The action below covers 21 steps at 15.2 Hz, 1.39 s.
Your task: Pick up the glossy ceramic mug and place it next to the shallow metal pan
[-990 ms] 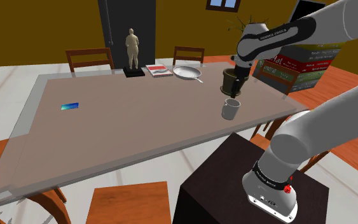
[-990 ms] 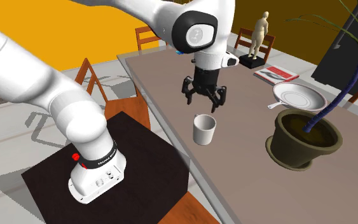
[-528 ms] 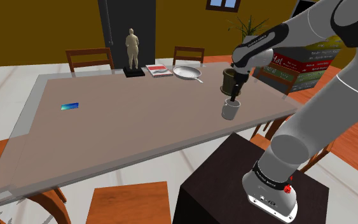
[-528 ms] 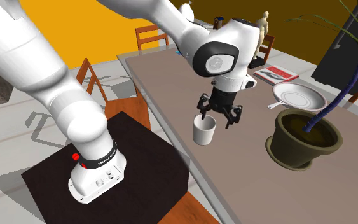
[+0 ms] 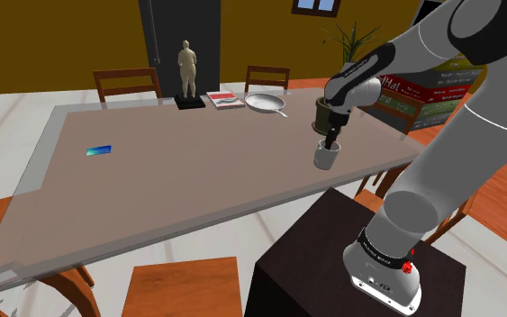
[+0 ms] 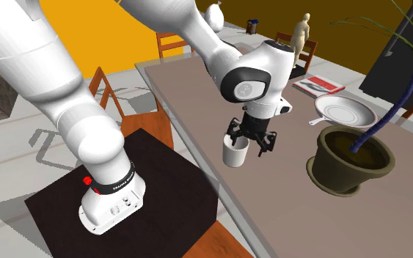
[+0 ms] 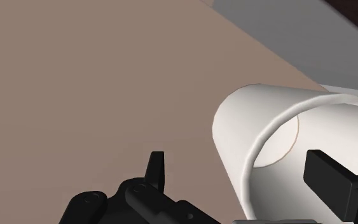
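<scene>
A white mug (image 5: 326, 158) (image 6: 234, 157) stands upright near the table's edge closest to the stand. My black gripper (image 5: 330, 142) (image 6: 249, 141) is right over its rim, pointing down and open. In the wrist view the gripper (image 7: 244, 177) straddles the wall of the mug (image 7: 266, 121): one finger is outside it and the other over its mouth, and neither presses on it. The shallow pale pan (image 5: 265, 103) (image 6: 344, 112) lies farther along the table, beyond a potted plant.
A brown plant pot (image 5: 326, 112) (image 6: 348, 167) stands between mug and pan. A statuette (image 5: 187, 72) (image 6: 298, 42) and a red-and-white book (image 5: 225, 100) (image 6: 319, 85) sit near the pan. A small blue object (image 5: 100, 150) lies at the shoulder view's left. Chairs ring the table (image 5: 179, 171).
The gripper has come down from above the mug to its rim, staying open. The mug has not moved.
</scene>
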### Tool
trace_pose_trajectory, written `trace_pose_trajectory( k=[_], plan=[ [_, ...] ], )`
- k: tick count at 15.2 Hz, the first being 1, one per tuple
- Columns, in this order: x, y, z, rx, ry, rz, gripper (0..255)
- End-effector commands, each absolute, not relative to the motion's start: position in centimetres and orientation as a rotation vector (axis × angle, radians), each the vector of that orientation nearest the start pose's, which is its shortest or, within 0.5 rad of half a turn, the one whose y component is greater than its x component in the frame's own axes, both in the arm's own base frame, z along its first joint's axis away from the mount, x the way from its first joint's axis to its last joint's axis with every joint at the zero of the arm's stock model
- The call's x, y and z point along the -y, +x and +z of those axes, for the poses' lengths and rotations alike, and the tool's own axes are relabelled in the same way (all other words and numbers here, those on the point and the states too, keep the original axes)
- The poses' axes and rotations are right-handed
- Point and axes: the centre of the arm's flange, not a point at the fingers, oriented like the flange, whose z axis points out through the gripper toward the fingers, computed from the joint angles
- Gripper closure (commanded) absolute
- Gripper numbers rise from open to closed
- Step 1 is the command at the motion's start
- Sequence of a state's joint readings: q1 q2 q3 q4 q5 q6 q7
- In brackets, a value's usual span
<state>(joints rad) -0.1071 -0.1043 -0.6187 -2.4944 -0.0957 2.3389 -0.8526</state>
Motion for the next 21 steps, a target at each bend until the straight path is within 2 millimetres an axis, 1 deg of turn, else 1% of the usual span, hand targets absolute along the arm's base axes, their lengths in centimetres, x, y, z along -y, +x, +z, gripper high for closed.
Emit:
trace_pose_trajectory(
  k=[1, 6, 7, 16, 21],
  plan=[
    [30.0, 33.9, 31.0, 0.310, -3.081, 0.081, 0],
    [30.0, 33.9, 31.0, 0.310, -3.081, 0.081, 0],
    [30.0, 33.9, 31.0, 0.310, -3.081, 0.081, 255],
    [30.0, 33.9, 31.0, 0.310, -3.081, 0.081, 255],
    [30.0, 33.9, 33.6, 0.310, -3.081, 0.081, 255]
  ],
)
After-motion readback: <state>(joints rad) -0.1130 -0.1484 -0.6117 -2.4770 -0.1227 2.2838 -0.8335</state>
